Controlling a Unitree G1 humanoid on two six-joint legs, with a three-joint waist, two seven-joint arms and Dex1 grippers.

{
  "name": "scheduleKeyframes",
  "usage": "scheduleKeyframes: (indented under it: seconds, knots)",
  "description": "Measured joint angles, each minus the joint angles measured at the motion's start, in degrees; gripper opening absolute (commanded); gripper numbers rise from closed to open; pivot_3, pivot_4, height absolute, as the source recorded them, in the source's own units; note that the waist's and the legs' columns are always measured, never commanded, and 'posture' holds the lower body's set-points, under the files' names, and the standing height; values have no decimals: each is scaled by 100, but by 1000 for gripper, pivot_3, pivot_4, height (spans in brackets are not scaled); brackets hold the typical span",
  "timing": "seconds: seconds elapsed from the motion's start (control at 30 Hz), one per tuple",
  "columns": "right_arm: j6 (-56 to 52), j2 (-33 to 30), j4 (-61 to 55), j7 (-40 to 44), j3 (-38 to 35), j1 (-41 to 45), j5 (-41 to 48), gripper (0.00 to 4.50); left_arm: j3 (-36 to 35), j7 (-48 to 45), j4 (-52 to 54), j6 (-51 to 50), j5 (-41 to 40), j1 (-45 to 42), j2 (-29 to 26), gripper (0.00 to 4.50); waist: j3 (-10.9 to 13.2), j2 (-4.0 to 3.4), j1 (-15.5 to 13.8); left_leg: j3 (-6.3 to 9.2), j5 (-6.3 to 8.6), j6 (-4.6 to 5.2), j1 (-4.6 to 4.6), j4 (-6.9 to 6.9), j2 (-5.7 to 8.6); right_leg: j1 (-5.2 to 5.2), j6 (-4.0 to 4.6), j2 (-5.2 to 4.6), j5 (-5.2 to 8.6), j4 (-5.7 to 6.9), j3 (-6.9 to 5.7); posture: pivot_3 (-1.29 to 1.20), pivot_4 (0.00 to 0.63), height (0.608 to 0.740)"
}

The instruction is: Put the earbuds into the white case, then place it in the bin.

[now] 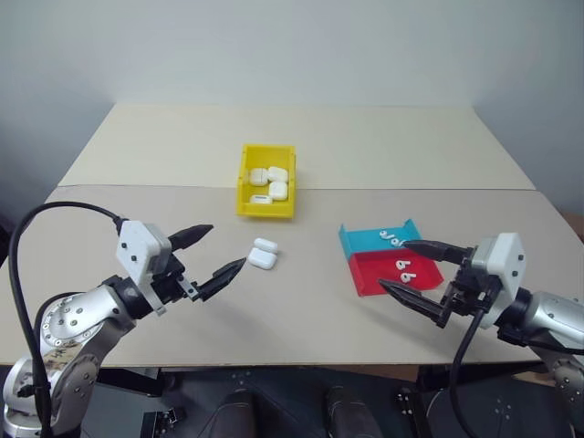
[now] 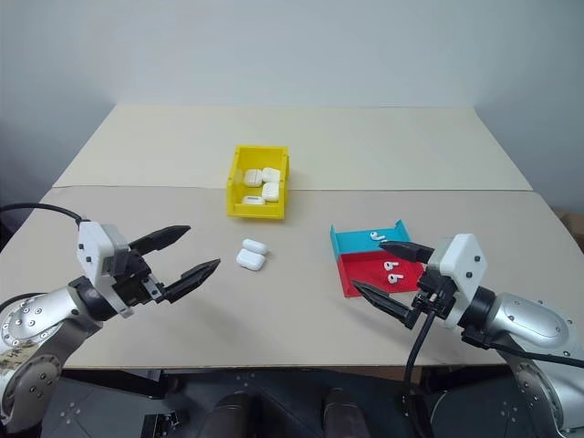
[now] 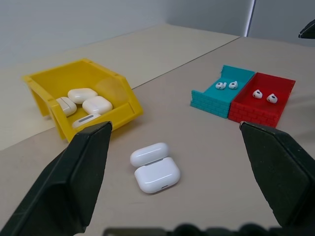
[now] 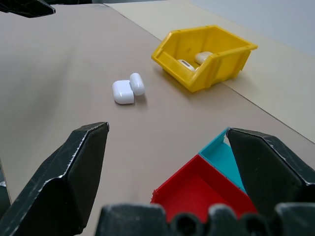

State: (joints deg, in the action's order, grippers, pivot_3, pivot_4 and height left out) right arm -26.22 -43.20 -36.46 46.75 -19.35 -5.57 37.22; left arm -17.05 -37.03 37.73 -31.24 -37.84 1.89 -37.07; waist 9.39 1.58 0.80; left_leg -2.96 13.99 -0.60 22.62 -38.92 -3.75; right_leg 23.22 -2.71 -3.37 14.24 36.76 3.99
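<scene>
White case (image 1: 263, 255) lay lid-open on tan table (image 1: 310, 301), nothing between it and yellow bin (image 1: 266, 205) holding more cases | earbuds (image 3: 264, 96) sat in red tray (image 1: 392, 274) beside teal tray (image 1: 365, 239) | left gripper (image 1: 212, 251) and right gripper (image 1: 415, 269) both spread wide, empty

Bin's (image 4: 206, 54) front wall leaving its white cases (image 4: 189, 63) in view
</scene>
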Motion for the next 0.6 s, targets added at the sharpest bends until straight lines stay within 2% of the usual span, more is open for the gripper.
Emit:
scheduleKeyframes:
  seconds: [0.3,0.5,0.6]
  knots:
    - [47,1,0,9,0,-20,-23,4464,-117,-140,-6,-30,-187,39,-224,4500,0,1,-2,0,0,0,0,2,0,2,1,0,1,-1,0,0,150,740]
    - [60,-49,58,59,0,62,-58,4464,-452,-574,-155,-351,-462,97,-976,4500,1,1,8,-4,0,0,0,5,-1,6,2,-1,2,-2,0,0,150,740]
    - [54,-112,94,55,-47,83,-32,4464,-533,-599,-211,-493,-430,146,-1141,4500,4,6,2,-4,0,0,0,8,-2,7,4,-1,5,-2,0,0,150,740]
